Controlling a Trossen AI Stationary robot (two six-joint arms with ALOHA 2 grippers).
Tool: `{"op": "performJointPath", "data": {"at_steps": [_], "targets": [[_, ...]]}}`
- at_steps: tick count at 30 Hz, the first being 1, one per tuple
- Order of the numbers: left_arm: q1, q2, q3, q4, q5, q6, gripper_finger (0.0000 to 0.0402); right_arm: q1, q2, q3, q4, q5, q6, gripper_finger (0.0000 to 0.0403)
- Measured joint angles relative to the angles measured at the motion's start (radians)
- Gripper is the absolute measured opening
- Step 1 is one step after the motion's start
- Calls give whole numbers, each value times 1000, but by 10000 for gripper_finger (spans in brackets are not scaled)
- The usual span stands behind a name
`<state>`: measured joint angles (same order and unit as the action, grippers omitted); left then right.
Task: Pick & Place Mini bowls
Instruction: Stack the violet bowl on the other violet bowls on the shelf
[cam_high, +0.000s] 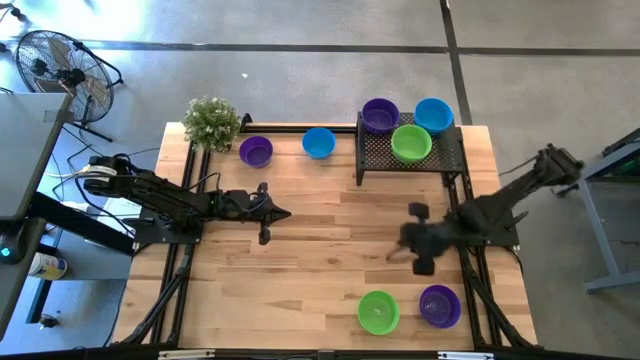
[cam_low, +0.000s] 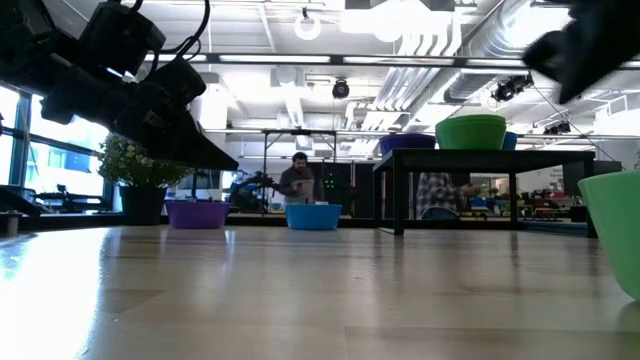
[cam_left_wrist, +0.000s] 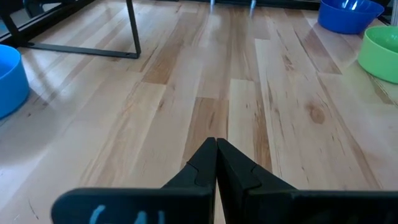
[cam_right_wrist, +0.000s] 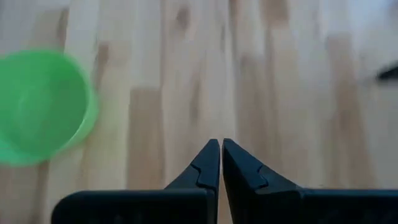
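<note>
We log, from the left of the high view: a leafy potted plant (cam_high: 211, 122) at the table's (cam_high: 300, 270) far left corner, then a purple bowl (cam_high: 256, 152) just beside it and a blue bowl (cam_high: 318, 143) a little further along the far edge, both resting on the wood. The left gripper (cam_high: 280, 213) hangs above the left-centre of the table, its fingers (cam_left_wrist: 214, 163) pressed together and holding nothing. Next we record the black wire-mesh tray (cam_high: 440, 155), standing raised on legs at the far right, carrying three bowls: a purple one (cam_high: 380, 116), a green one (cam_high: 411, 143) and a blue one (cam_high: 433, 115), clustered close together. The right gripper (cam_high: 395, 253) sits over the right-centre of the table, somewhat blurred, its fingers (cam_right_wrist: 221, 163) likewise closed tip to tip and empty, with bare wood beneath. Near the front edge we note a green bowl (cam_high: 378, 311) and, just beside it to the right, a purple bowl (cam_high: 439, 305), both upright on the table.
</note>
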<state>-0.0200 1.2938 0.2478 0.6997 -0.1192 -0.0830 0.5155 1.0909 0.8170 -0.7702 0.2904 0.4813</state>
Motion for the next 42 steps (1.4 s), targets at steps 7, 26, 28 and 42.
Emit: {"op": "performJointPath", "data": {"at_steps": [7, 26, 28, 42], "targets": [[0, 0, 0, -2, 0, 0, 1, 268, 65, 0, -148, 34, 391, 14], [0, 0, 0, -30, 0, -1, 1, 456, 217, 0, -47, -166, 684, 177], [0, 0, 0, -29, 0, -2, 1, 456, 243, 0, -28, -170, 666, 170], [0, 0, 0, -30, 1, -4, 1, 369, 396, 0, 8, -282, 533, 98]]}}
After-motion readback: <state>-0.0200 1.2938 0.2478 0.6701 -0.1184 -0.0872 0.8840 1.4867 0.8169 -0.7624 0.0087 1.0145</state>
